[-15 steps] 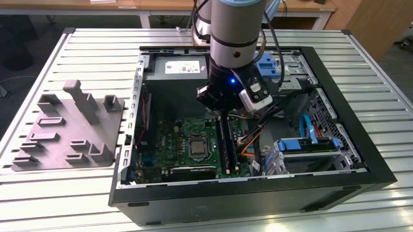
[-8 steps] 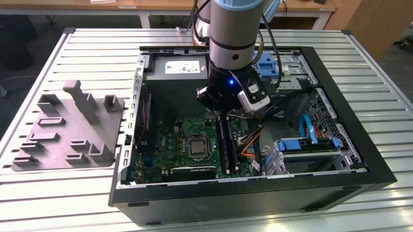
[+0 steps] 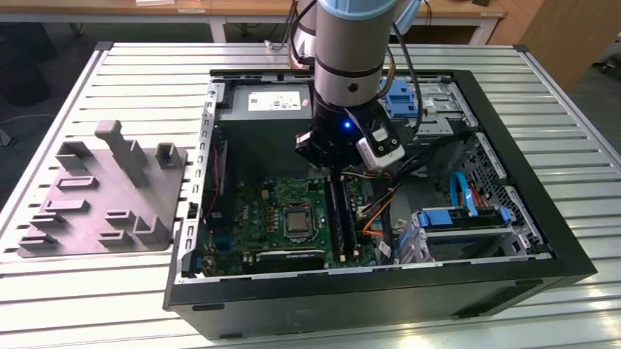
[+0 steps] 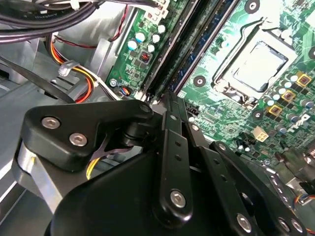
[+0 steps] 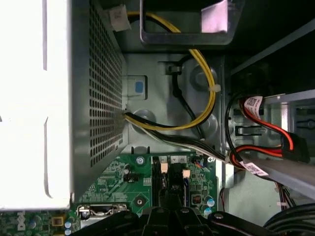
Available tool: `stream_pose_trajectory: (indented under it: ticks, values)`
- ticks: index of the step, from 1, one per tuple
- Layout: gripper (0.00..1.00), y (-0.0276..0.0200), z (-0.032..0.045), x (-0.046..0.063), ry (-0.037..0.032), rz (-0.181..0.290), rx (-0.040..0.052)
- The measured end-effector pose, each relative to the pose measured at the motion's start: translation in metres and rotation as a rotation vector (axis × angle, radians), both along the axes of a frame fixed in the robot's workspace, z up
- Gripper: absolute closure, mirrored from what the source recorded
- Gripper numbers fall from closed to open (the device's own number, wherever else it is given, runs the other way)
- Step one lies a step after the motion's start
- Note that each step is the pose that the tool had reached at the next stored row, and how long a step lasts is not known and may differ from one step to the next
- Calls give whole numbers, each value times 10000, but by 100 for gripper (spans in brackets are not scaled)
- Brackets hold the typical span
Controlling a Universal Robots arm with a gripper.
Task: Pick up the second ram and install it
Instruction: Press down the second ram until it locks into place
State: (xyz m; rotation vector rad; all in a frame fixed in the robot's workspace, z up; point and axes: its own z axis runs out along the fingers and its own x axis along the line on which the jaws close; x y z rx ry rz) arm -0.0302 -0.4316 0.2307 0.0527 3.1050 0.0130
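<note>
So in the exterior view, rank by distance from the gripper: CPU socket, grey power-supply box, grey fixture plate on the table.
1. CPU socket, just toward the exterior view's left of the gripper.
2. Grey power-supply box, at the case's far end.
3. Grey fixture plate, outside the case, at the exterior view's left.

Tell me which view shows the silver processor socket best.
The second wrist view: the socket sits close and unblocked on the green board. The exterior view shows it small but whole, beside the arm. The first wrist view catches only the board's edge.
</note>
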Motion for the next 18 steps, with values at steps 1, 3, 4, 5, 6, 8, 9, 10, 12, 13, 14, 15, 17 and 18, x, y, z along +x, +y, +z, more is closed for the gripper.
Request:
stream_pose_trajectory:
  ticks: [1,3,4,5,6,8,9,10,12,13,14,15,17,18]
  values:
    - [90,2,-3,0,0,2,0]
    - [90,14,-12,-1,0,0,1]
    - [90,24,-17,-1,-1,-1,1]
    - [90,33,-22,0,-1,0,1]
    - [90,41,-26,0,-1,0,1]
    - [90,52,-41,0,-2,1,4]
    - [90,57,-51,-2,-1,0,3]
    - [90,62,-63,-4,0,0,1]
    - [90,70,-81,-8,-1,0,0]
    - [90,73,-90,-10,0,1,0]
    - [90,75,-101,-11,1,1,-1]
    - [90,76,-105,-11,1,1,-3]
    - [90,76,-105,-11,1,2,-2]
    - [90,76,-106,-11,0,1,-1]
